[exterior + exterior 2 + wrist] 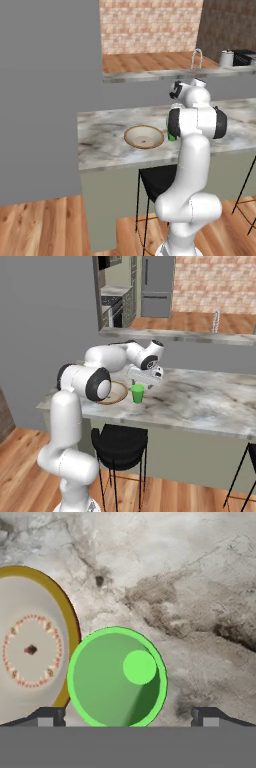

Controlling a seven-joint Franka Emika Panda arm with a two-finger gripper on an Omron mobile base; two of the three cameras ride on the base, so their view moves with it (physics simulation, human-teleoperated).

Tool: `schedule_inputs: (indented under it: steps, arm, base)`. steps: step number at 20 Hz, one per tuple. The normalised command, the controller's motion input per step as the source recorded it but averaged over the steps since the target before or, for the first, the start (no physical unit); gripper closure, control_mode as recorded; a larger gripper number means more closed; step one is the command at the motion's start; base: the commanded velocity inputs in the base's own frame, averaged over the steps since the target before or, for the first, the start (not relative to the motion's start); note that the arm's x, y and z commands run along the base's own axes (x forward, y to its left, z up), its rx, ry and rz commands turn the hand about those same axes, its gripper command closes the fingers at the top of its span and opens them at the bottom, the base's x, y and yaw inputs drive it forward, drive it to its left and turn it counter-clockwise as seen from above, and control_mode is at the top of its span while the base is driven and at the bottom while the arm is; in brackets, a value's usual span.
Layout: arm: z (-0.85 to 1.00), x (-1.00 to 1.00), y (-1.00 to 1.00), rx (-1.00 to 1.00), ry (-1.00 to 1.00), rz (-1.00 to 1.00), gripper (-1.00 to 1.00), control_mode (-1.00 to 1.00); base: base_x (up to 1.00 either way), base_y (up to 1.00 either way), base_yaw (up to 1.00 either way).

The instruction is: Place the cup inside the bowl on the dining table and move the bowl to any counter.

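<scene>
On the dining table, near its left end, you have the cup standing apparently just beside the bowl, not in it, with the empty gripper wide open above it, so both steps remain.

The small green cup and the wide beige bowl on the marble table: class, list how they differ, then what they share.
The small green cup is narrow and plain bright green; the wide beige bowl is far wider, with a brown rim and a dotted ring inside. The cup stands taller; the bowl is shallow. Both are round, upright, empty, and stand side by side on the marble table.
</scene>
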Motion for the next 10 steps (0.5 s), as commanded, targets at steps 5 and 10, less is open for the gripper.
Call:
schedule_inputs:
  steps: [5, 10]
  arm:
    - [-0.06, 0.00, 0.00, 0.00, 0.00, 0.04, -1.00, -1.00]
    - [-0.12, 0.00, -0.06, 0.00, 0.00, 0.02, -1.00, -1.00]
  base:
    - [0.00, 0.00, 0.00]
    - [0.00, 0.00, 0.00]
